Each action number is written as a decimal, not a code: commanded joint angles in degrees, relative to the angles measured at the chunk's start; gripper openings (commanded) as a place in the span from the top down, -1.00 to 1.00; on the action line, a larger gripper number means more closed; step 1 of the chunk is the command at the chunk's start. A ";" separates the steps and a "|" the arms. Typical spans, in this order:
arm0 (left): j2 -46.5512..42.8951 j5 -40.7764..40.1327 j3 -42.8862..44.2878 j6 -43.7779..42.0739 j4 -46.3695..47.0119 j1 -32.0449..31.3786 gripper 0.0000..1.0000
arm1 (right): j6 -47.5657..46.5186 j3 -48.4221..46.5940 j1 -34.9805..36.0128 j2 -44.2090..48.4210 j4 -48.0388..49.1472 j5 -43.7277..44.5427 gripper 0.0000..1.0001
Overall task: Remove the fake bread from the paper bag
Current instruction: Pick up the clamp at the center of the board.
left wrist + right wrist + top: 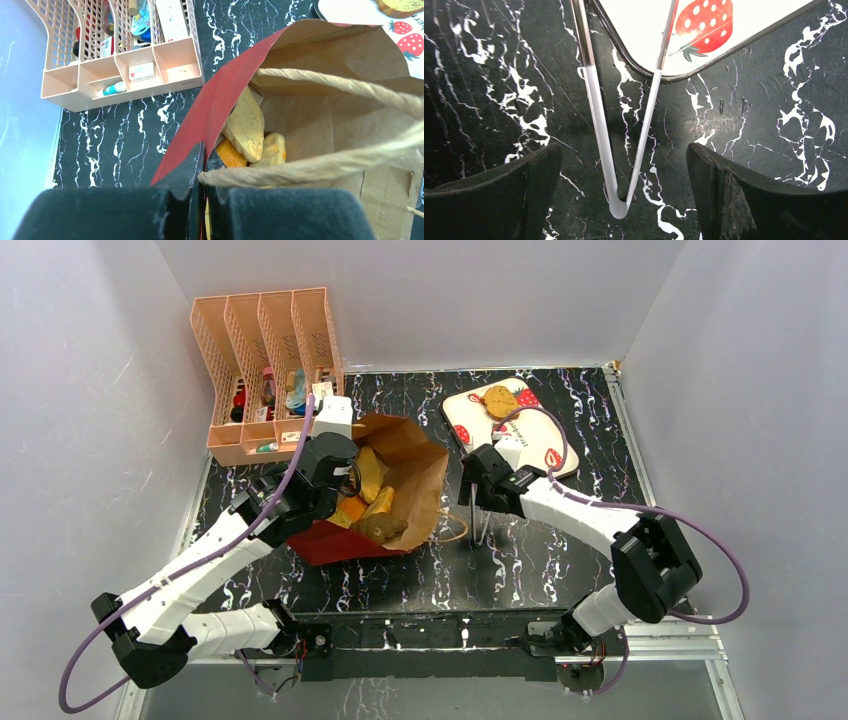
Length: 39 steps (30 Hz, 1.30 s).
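Note:
The paper bag lies tilted on the table, red outside, brown inside, with its mouth open. Inside it lie fake bread pieces: a yellow one, a golden one and a tan-brown one. In the left wrist view I see a yellow piece, an orange piece and a cord handle. My left gripper is shut on the bag's red rim. My right gripper is open and straddles metal tongs lying on the table right of the bag.
A strawberry-print tray at the back right carries one tan bread piece. A peach slotted organiser with small items stands at the back left. White walls enclose the black marbled table.

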<state>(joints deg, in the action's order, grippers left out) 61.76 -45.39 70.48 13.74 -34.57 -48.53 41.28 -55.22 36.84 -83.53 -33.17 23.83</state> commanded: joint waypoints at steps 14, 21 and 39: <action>0.46 -1.25 2.58 0.68 0.71 0.17 1.00 | -1.70 -1.29 0.86 -7.69 4.48 2.93 -0.77; 0.40 -0.86 2.15 0.23 0.97 0.19 1.00 | -2.82 -1.73 1.09 -10.37 5.90 3.14 -0.49; -1.62 0.01 -1.32 1.40 0.91 0.19 1.00 | -3.68 0.06 1.79 -7.70 8.41 1.19 0.13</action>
<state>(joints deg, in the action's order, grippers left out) 62.59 -44.58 69.69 14.52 -34.74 -48.53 38.59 -55.27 38.28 -95.53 -28.16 24.93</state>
